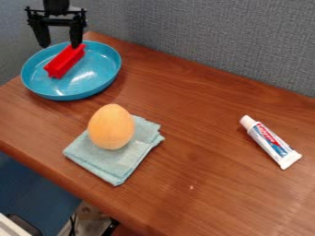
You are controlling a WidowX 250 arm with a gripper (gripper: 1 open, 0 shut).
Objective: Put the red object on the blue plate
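Observation:
The red object (63, 61), a small bright red bar, lies tilted inside the blue plate (92, 81) at the far left of the wooden table. My gripper (58, 39) hangs above the plate's back rim, pointing straight down. Its two black fingers stand wide apart with nothing between them. The block sits just below the fingertips, apart from them.
An orange egg-shaped object (110, 126) rests on a pale teal folded cloth (109, 149) near the table's front edge. A white toothpaste tube (270, 141) lies at the right. A grey wall stands behind the table.

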